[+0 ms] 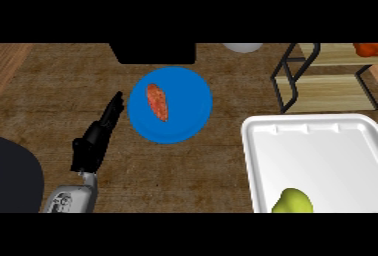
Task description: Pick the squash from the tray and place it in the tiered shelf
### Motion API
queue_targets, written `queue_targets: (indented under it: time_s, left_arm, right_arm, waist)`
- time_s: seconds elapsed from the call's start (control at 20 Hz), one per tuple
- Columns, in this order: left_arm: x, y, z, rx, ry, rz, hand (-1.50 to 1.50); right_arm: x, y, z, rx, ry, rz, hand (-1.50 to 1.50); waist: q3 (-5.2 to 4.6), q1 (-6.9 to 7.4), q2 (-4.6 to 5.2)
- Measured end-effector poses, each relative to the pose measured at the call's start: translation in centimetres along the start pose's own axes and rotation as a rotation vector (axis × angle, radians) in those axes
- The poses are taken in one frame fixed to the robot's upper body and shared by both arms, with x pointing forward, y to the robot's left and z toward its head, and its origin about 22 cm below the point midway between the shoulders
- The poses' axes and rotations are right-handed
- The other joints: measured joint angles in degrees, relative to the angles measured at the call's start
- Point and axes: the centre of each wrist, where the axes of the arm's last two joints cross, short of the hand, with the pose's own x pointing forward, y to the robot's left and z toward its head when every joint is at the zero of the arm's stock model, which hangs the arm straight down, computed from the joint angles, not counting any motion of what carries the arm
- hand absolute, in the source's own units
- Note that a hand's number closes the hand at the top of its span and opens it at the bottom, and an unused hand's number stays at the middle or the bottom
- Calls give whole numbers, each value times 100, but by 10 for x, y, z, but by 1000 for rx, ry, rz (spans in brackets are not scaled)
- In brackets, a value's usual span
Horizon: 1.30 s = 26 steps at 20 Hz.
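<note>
I see the yellow-green squash [292,201] lying at the white plastic tray's [310,127] near edge, untouched, since my left hand [97,137] rests with straight fingers beside the blue plate [184,100].

Squash [292,201] cut off at lower edge, only top showing. Tray [317,145] ran off right and lower edges. Tiered shelf [328,75] cropped at top and right; orange item [366,49] on it too partial to identify. White object [242,47] at top edge mostly cropped.
</note>
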Motion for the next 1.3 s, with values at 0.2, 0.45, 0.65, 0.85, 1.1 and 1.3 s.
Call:
queue_targets:
  time_s: [0.2, 0.45, 0.65, 0.85, 1.1, 1.3]
  left_arm:
    - [-1, 0, -2, -2, 1, -3, 0]
    - [-2, 1, -6, 2, 1, -7, 0]
    - [0, 2, -9, 5, 1, -5, 0]
    - [-4, 2, -5, 12, 1, -8, 0]
    - [-7, 8, -4, 26, 7, -4, 0]
    - [-4, 11, -2, 30, 7, -7, 0]
  right_arm:
    - [11, -12, -6, 36, -4, -72, -150]
    - [23, -34, -19, 18, 10, -170, -150]
    - [37, -57, -30, -71, 58, -317, -150]
    - [32, -103, -43, -159, 126, -368, -150]
    - [11, -159, -49, -172, 249, -343, -150]
    - [-16, -212, -52, -134, 331, -284, -150]
  waist:
    - [-1, -7, -1]
    - [-2, -7, 3]
    - [0, -10, -3]
    - [-4, -44, -12]
    - [-4, -116, -26]
    - [1, -150, -33]
